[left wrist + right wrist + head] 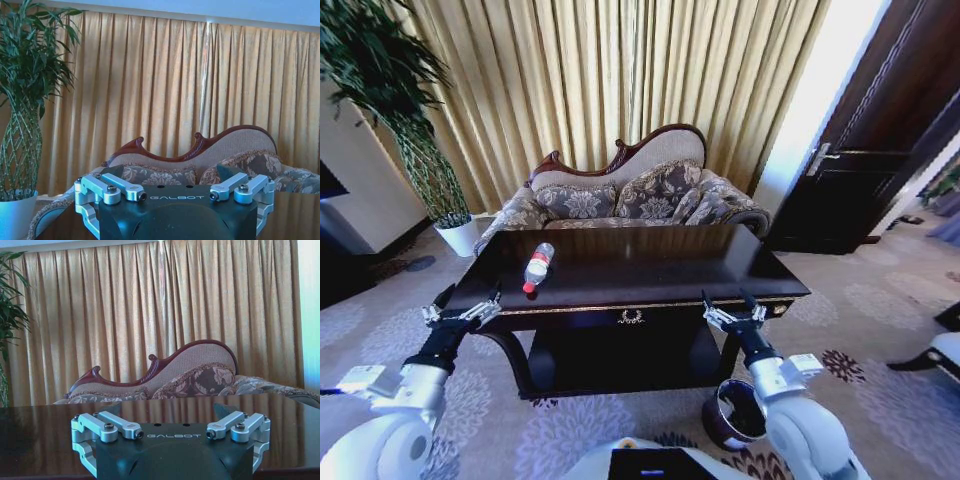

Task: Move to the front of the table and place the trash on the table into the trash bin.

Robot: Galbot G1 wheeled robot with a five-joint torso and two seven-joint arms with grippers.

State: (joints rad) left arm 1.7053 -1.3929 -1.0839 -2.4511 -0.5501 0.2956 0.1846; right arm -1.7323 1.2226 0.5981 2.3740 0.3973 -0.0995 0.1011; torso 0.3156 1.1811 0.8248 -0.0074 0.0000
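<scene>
From the head camera, the table (pixel 720 270) stands squarely ahead, dark and glossy, with a patterned sofa (pixel 630 195) behind it and gold curtains (pixel 620 70) beyond. A clear plastic bottle (pixel 537 267) lies on its side near the table's left end, its long axis running from the far side toward the front edge with a slight lean to the left, the red cap at the near end. The trash bin (pixel 732 415) sits on the carpet by the table's front right leg, just beside the right arm. The left gripper (pixel 462 308) hovers at the table's front left corner and the right gripper (pixel 732 307) at the front edge right of the drawer, both with fingers spread wide and nothing between them. In the left wrist view, the left gripper (pixel 176 176) is splayed apart over the tabletop's edge, facing the sofa (pixel 210 162), with a potted plant (pixel 22 125) off to the side. In the right wrist view, the right gripper (pixel 172 412) likewise stands wide and empty above the reflective table (pixel 40 440), the sofa (pixel 190 375) behind.
</scene>
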